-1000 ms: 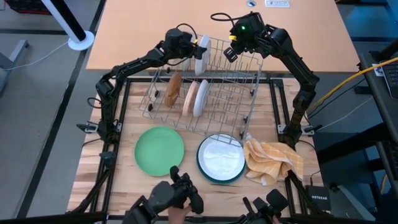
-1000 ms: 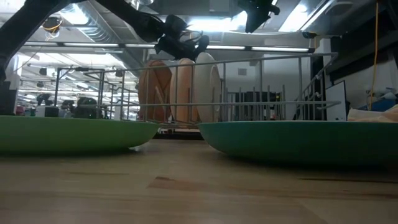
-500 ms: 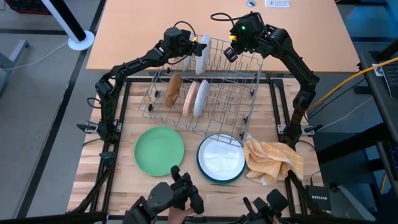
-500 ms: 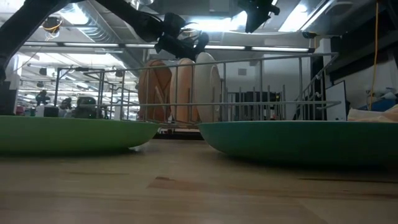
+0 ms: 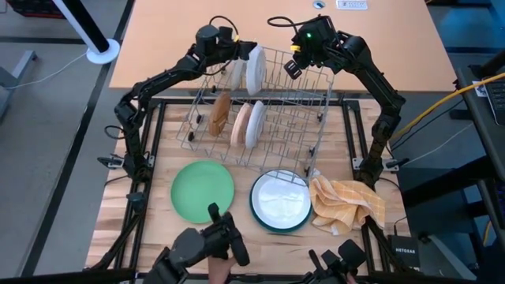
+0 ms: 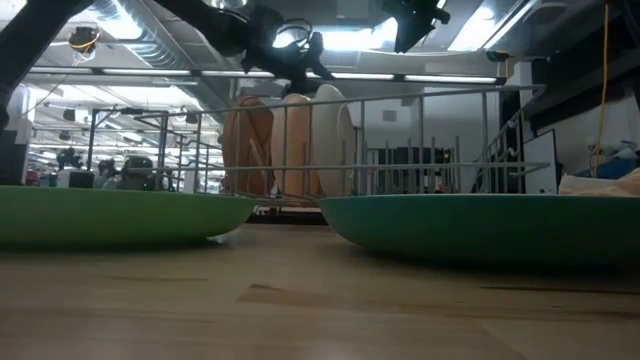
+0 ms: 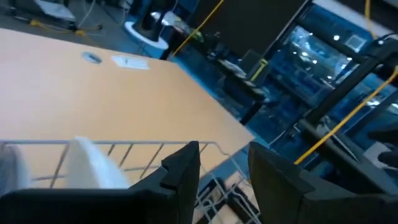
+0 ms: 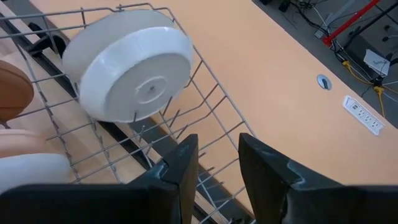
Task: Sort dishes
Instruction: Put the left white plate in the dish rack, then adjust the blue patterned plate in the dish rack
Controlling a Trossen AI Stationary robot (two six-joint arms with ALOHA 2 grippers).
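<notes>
A white plate (image 5: 254,69) is standing on edge in the rack (image 5: 260,110), upper centre of the high view. The left gripper (image 5: 234,52) is hovering just left of it, fingers parted and empty. The right gripper (image 5: 293,63) is waiting open to its right.

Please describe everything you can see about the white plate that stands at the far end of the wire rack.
The white plate is round and smooth, glossy like ceramic or plastic, with a raised foot ring and a small mark at the centre of its underside. It stands on edge in the far row of the grey wire rack, held between the wire prongs, its underside facing the right arm. The left tool is close beside it, open and not holding it. It looks clean and unbroken.
</notes>
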